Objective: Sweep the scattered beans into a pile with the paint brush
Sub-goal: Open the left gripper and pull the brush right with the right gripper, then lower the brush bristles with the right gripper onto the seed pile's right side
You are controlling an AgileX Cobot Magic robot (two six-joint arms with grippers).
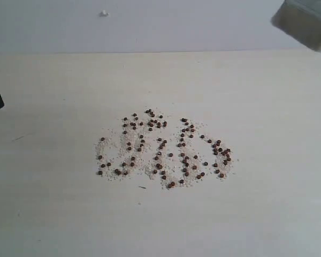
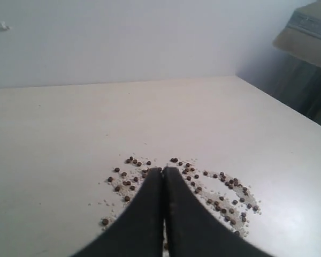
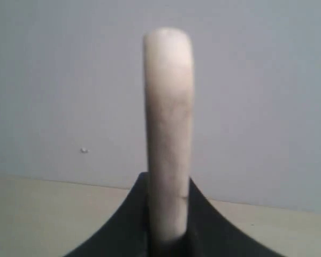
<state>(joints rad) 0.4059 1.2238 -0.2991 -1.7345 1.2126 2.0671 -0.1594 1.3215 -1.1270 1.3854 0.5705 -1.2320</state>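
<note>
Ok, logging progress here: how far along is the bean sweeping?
Done: the right gripper grips the paint brush by its handle. In hand: the brush hangs off to the right, clear of the beans. Remaining: all the sweeping; they lie scattered wide, no pile.

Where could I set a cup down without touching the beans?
Bare table lies all round the beans: behind them to the wall, on both sides, and in front. Only the middle is crowded. The brush hangs at the far right.

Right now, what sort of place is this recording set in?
Probably a robot test bench: a bare pale table against a plain wall, beans and crumbs strewn on it, the right gripper holding a paint brush.
</note>
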